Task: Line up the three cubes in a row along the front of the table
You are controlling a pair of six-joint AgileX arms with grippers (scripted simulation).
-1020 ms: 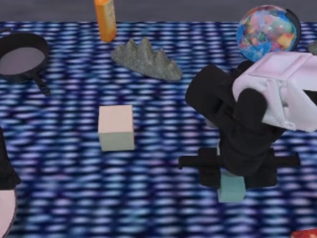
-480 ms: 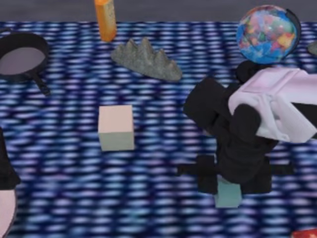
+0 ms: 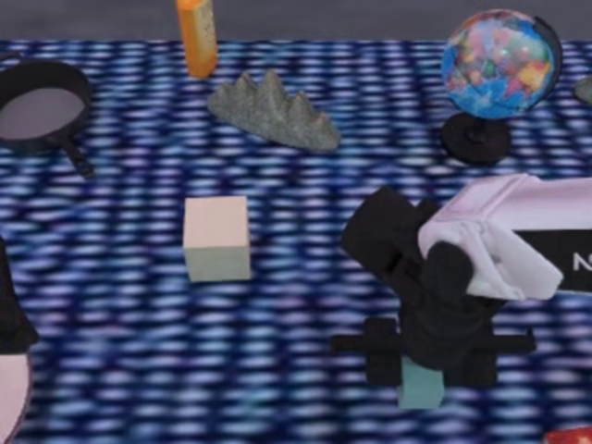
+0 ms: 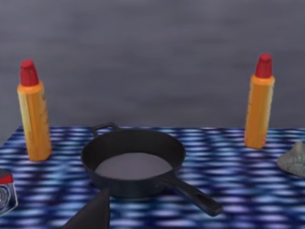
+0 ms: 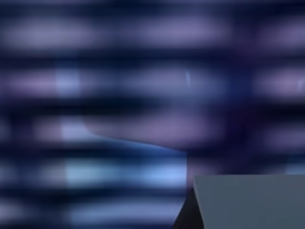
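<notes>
Toward the front and slightly left went the right gripper (image 3: 421, 370), jaws clamped on the small teal cube (image 3: 421, 388) at the surface's (image 3: 277, 370) five o'clock.

A black frying pan (image 3: 42, 111) sat at the table's far left, its handle pointing toward the front. An orange bottle (image 3: 196, 35) stood at the back edge, with a jagged grey rock (image 3: 274, 113) just beside it to the right. A colourful globe (image 3: 499, 63) on a black stand stood far right. The left wrist view showed a second orange bottle (image 4: 34, 111) with a red cap, standing apart from the pan.
</notes>
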